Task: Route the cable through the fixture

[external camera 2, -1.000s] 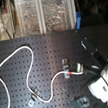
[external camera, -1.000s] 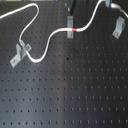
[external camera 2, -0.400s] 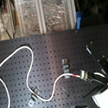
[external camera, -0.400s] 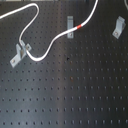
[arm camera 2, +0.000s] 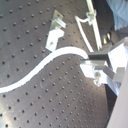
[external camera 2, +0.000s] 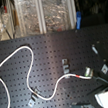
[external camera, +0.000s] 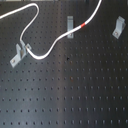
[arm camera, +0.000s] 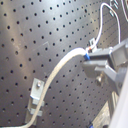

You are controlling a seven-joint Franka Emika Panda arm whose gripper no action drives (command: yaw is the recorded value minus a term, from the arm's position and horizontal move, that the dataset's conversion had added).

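my end effector (arm camera: 90, 56) is pinched on the cable (external camera: 47, 52) at its blue band; the cord's light and floppy, draped mid-table beside the fixture (external camera: 70, 24), so i'd keep holding near that band.

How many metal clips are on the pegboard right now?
3 in the first exterior view: one at its left beside the cable, one top-centre, one at its right. None appear hidden.

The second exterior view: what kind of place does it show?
Probably a robotics lab bench. A black perforated board carries small metal clips and a white cable, and the gripper grasps the cable.
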